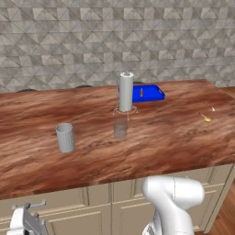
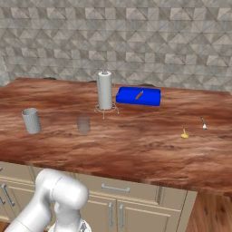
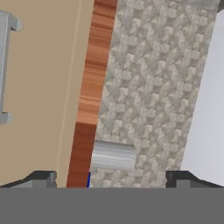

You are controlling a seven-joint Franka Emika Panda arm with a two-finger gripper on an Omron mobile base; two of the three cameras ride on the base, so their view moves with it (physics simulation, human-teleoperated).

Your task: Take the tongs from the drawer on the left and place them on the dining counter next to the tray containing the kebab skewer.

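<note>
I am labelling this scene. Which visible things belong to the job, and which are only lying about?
Job:
- flat blue rectangular tray
- small orange-brown kebab skewer
- reddish-brown wooden dining counter

Lying about:
- tall white paper-towel roll
- grey cup
- clear glass
- small yellow item
- tiny silver utensil

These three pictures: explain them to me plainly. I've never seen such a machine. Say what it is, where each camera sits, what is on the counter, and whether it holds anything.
The white shape is a robot arm in a simulated kitchen. Two cameras ride on its base, behind it to the left and right, looking over the counter. The third sits on its hand, rolled sideways, facing a beige cabinet front with its handle.

On the counter: a blue tray with a skewer, a paper towel roll, a grey cup, a clear glass, and two small utensils at the right.

The gripper is open and holds nothing.
</note>
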